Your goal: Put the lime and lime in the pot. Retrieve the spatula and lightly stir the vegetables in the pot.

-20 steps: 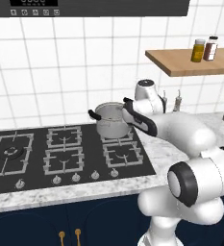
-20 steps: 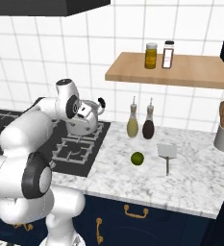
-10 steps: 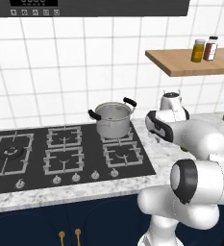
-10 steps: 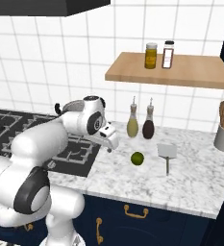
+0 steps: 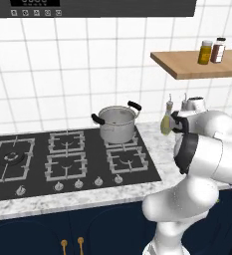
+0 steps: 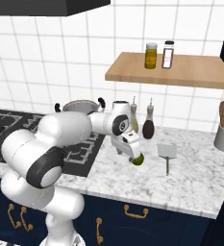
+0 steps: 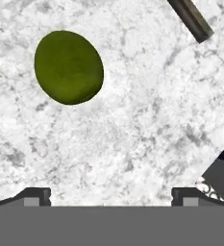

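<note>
Gripper [image 7: 111, 194]: fingers spread, empty, low over marble counter [image 6: 195, 185]. Lime [image 7: 68, 67] on counter just beyond fingertips, untouched, toward front edge; partly hidden behind hand in right base view. Pot [image 5: 117, 123]: on hob's back right burner, contents not visible. Spatula [image 6: 167, 153]: flat on counter, only handle end visible in hand view.

A shiny steel pot [image 5: 117, 123] with two black loop handles stands upright at the centre of the left base view, on a rear burner. One green lime [image 7: 68, 67] lies on marble in the upper left of the hand view, an unbroken oval.
</note>
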### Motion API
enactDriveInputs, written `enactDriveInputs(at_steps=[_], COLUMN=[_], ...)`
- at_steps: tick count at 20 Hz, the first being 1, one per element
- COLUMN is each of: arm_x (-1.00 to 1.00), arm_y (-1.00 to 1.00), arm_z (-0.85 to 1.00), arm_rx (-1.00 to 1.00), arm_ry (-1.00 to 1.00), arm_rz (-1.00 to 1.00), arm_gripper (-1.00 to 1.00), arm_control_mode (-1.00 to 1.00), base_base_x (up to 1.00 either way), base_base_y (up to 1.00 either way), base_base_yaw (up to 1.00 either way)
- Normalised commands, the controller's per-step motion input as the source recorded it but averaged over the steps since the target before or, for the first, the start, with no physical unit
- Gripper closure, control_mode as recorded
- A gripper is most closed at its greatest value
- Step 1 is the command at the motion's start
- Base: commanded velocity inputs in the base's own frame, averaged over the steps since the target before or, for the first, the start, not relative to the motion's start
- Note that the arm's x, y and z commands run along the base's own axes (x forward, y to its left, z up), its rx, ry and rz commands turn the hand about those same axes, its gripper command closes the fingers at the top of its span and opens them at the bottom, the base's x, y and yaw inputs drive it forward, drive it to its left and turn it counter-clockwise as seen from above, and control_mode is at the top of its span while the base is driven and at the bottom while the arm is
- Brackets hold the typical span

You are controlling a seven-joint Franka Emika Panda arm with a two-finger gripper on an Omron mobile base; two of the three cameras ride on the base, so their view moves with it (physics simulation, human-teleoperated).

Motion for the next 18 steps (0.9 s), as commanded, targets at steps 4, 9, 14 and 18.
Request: enactDriveInputs(at_steps=[4,9,14,18], arm_x=[0.24,0.29,0.16,0.03], arm_y=[-0.36,-0.05,-0.1,-0.13], arm_z=[-0.41,-0.39,-0.27,-0.33], arm_rx=[0.0,-0.01,-0.01,-0.01], arm_ry=[0.0,-0.09,-0.19,-0.14], arm_rz=[-0.06,0.0,0.01,0.08], arm_gripper=[-1.0,-1.0,-1.0,-1.0], arm_control_mode=[-1.0,-1.0,-1.0,-1.0], base_base_x=[0.0,0.0,0.0,0.0], base_base_y=[0.0,0.0,0.0,0.0], base_base_yaw=[0.0,0.0,0.0,0.0])
